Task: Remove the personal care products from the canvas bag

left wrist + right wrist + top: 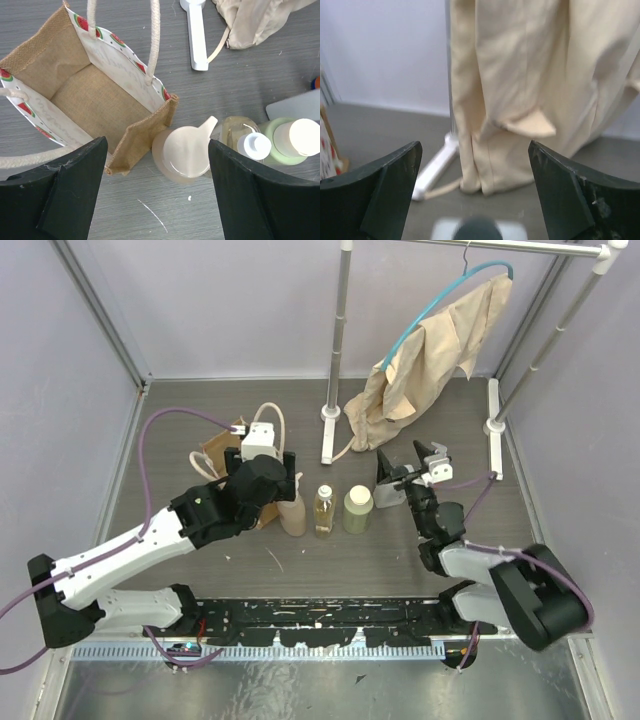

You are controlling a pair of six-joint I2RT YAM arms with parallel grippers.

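Grey table (400,560), canvas bag (142,135) upright, tan bottle (293,515), amber bottle (323,512), green bottle (358,510) beside it, rack feet (331,412)

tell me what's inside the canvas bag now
Nothing visible: the left wrist view looks into the bag and shows only its bare woven floor and walls. Its leftmost corner is cut off by the picture's edge. Four bottles stand outside it.

A robot lab cell; plain lilac walls (240,300), aluminium frame posts (101,310), garment rail (540,249) on a grey tabletop (400,560).
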